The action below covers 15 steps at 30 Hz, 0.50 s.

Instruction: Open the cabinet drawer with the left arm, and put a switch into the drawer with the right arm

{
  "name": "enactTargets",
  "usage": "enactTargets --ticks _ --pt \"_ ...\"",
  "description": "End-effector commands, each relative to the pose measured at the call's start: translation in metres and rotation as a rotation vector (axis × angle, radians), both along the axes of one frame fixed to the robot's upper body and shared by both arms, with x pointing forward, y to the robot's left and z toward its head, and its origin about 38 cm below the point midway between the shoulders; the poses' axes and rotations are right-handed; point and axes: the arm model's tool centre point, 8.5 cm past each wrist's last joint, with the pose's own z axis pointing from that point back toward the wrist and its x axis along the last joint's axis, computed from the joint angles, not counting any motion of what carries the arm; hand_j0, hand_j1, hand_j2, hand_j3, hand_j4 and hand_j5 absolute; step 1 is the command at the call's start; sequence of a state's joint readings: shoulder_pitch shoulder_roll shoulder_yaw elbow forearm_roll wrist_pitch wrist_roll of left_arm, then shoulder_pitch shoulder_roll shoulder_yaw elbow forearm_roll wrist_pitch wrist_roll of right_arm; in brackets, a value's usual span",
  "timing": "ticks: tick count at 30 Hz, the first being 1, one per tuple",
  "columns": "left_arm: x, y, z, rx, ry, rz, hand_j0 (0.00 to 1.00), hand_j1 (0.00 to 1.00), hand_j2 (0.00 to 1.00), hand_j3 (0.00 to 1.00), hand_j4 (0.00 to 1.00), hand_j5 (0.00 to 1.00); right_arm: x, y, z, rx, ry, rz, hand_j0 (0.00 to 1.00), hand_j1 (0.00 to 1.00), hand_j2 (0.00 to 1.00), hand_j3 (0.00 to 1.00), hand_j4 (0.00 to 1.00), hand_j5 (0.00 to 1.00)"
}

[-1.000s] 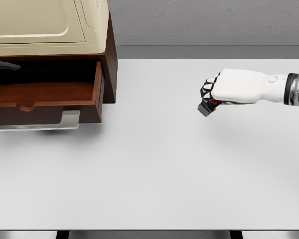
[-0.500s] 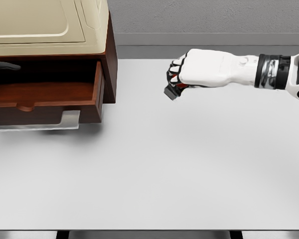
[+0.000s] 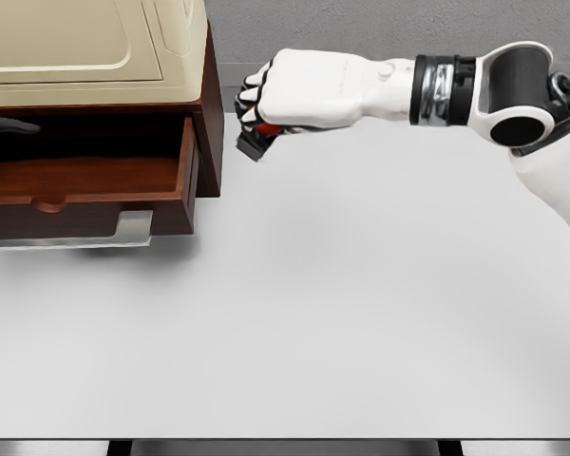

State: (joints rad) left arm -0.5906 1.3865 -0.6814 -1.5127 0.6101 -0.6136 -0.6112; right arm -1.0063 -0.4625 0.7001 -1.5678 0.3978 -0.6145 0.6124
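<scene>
While the right hand (image 3: 299, 90) hangs in the air above the white bench (image 3: 361, 313), its fingers are curled tight round a small dark switch (image 3: 256, 142), and a touch of red shows between the black fingertips and the palm. The switch pokes out below the knuckles, clear of the bench top, just to the right of the cabinet (image 3: 212, 114) and a little above the level of the drawer's side wall. The knuckles point left, toward the cabinet, and the white forearm runs back to the right through a grey-and-black wrist band to a big rounded joint at the picture's right edge.

Over to the left: the drawer (image 3: 85, 185) stands pulled out of the dark brown wooden cabinet, its reddish floor bare to the camera, with a pale metal handle plate (image 3: 133, 228) below its front. On top of the cabinet sits a cream-coloured appliance (image 3: 85, 47). At the far left edge, inside the cabinet's opening, a thin dark fingertip-like piece (image 3: 9, 124) peeks in. It may belong to the left hand, but too little shows to tell how its fingers stand.
</scene>
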Motion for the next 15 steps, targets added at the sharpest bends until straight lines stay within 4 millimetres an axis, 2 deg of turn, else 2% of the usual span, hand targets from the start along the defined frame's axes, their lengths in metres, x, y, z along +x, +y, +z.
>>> enactTargets --ticks 1,7,15 --pt "0.0 0.001 0.001 -0.007 0.0 0.004 1.0 1.0 1.0 1.0 1.0 1.0 0.0 0.018 -0.003 0.02 0.021 0.028 0.31 0.31 0.31 0.31 0.31 0.31" --pt "0.001 0.004 0.001 -0.006 0.001 0.015 1.0 1.0 1.0 1.0 1.0 1.0 -0.008 0.047 0.023 0.024 -0.036 0.095 0.33 0.33 0.33 0.33 0.33 0.33" --pt "0.001 0.004 0.001 -0.006 0.001 0.015 1.0 1.0 1.0 1.0 1.0 1.0 -0.014 0.09 0.038 0.009 -0.057 0.169 0.34 0.34 0.34 0.34 0.34 0.34"
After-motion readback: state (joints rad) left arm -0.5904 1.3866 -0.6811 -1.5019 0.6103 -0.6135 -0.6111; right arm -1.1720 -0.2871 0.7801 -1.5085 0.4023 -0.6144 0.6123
